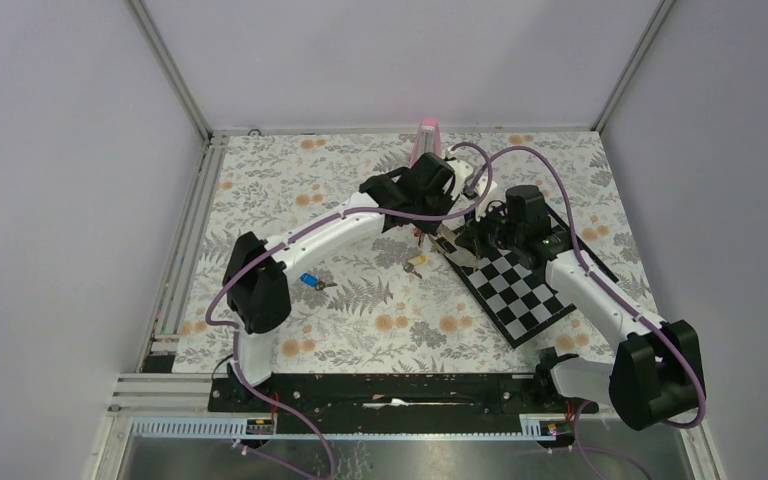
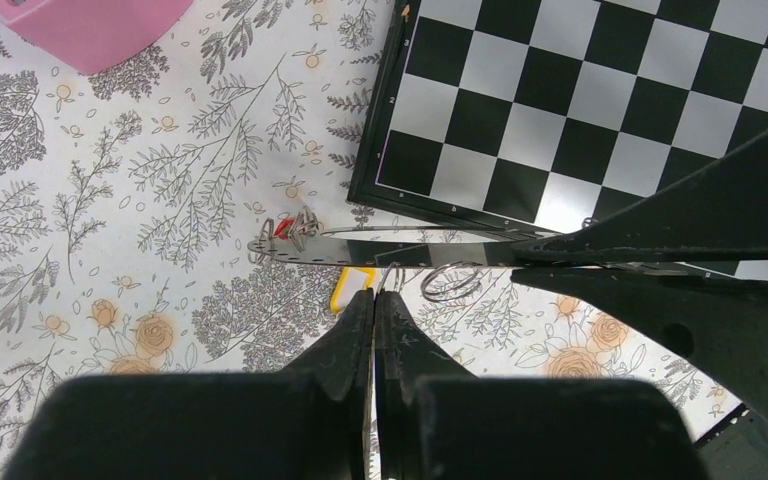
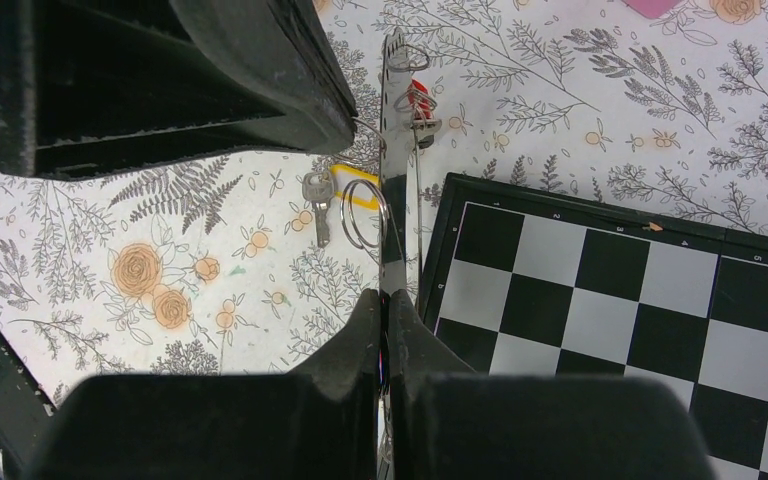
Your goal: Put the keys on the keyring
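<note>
left end effector [image 2: 375, 300]: black two-finger thing, clenched tight, no gap between the fingers. honestly can't tell if anything thin is pinched in there. in the top view it sits at roughly 10 o'clock of the right end effector, tips right by the keyring.
right end effector [image 3: 384, 300]: clenched too, and this one is grasping the keyring by its strap, holding it edge-on.
keyring [image 3: 394, 110]: flat grey-black strap loop with small silver metal rings on it, sticking straight out from the right end effector's fingers toward the left arm.
silver ring [image 3: 364, 213]: thin wire ring hanging off the strap near the grip. it overlaps the yellow key's head in the right wrist view, so no idea whether it's threaded through.
red piece [image 3: 418, 97]: tiny red bit at the far end of the strap, with a couple more rings beside it.
yellow key [image 3: 350, 175]: small metal key with a yellow plastic head, just beside the strap, at 9 o'clock of the checkerboard's corner.
blue key [image 1: 309, 280]: small metal key with a blue plastic head, flat on the worktop, well apart from the keyring, about 9 o'clock of the yellow key, next to the left arm.
checkerboard [image 1: 520, 290]: flat black-and-white checkered board on the 3 o'clock side, under the right arm.
pink block [image 1: 427, 135]: pink upright block at 12 o'clock, just past the left end effector.
worktop [image 1: 290, 200]: grey floral-print surface.
</note>
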Controlling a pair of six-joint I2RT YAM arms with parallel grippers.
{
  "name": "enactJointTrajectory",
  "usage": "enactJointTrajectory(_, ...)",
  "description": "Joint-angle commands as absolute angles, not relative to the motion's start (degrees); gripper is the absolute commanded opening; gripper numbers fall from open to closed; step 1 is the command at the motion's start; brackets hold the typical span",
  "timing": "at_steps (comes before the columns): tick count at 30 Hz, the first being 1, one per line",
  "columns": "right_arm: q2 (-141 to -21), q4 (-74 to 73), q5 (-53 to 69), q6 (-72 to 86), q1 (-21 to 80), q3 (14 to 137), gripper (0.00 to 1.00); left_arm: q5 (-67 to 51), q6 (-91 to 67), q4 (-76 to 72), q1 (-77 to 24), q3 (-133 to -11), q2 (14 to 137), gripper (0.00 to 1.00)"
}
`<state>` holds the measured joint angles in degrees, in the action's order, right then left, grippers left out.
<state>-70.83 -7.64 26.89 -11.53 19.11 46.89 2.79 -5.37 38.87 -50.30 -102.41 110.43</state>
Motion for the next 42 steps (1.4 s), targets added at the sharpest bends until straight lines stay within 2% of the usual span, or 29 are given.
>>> enactJointTrajectory(1, -68.6, -2.6, 26.2, -11.4, 19.7, 46.7, 0.00, -1.5, -5.7, 35.9, -51.1, -103.1, 108.6, 0.00)
enactJointTrajectory(18, -68.0, -1.5, 28.4, -11.8, 19.3, 45.8, 0.00, -6.9, -8.4, 31.8, -47.5, -97.7, 105.2, 0.00)
enactJointTrajectory(42, -67.7, -1.4, 28.9, -15.1, 19.3, 44.2, 0.00, -8.1, -10.0, 31.0, -47.0, -101.6, 107.3, 0.00)
